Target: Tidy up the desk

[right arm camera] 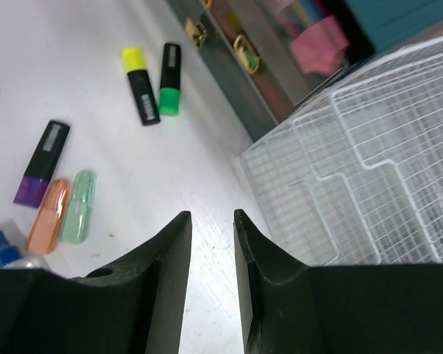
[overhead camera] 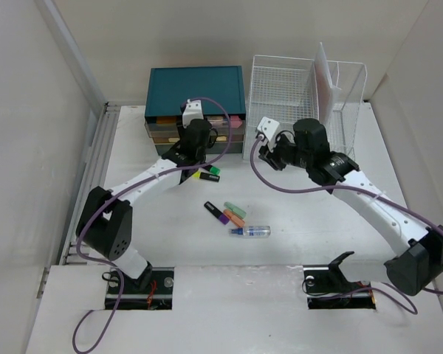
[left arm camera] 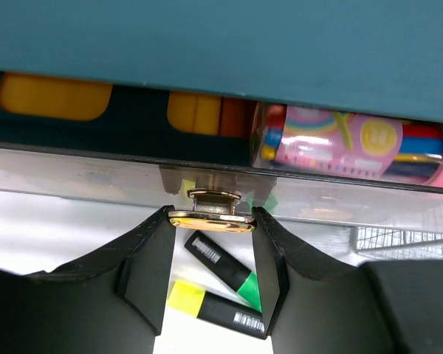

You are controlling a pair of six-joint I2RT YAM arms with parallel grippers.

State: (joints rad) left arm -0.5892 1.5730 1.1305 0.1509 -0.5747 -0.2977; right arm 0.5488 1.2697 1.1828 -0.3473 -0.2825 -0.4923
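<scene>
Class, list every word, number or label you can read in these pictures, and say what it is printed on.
None can be read.
White labels on the yellow highlighter and green highlighter: barcode-like bars, too small.
Print on the pink packet in the drawer: blurred.

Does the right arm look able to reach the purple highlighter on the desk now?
Probably yes. The right gripper hangs empty over the desk, and the purple highlighter lies in the open with nothing above it. The orange marker close beside it may crowd the grip.
</scene>
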